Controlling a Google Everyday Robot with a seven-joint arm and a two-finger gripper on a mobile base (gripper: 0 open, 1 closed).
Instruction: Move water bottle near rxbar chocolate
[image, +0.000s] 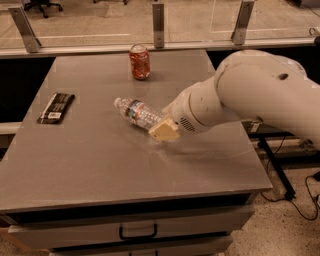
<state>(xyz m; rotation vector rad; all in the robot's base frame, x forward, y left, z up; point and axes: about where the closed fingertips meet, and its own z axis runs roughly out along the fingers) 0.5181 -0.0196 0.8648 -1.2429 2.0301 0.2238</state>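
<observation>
The water bottle (137, 113) is a clear ribbed bottle with a white cap and a coloured label band. It lies tilted near the middle of the grey table (100, 165), cap pointing up-left. My gripper (164, 131) is at the bottle's base end, and its beige fingers (163, 132) are closed on that end. The white arm reaches in from the right. The rxbar chocolate (56, 107) is a flat black wrapper with a white patch. It lies near the table's left edge, well to the left of the bottle.
A red soda can (140, 61) stands upright at the back of the table, behind the bottle. A glass rail with metal posts (158, 24) runs behind the table. Drawers with a handle (137, 232) sit under the front edge.
</observation>
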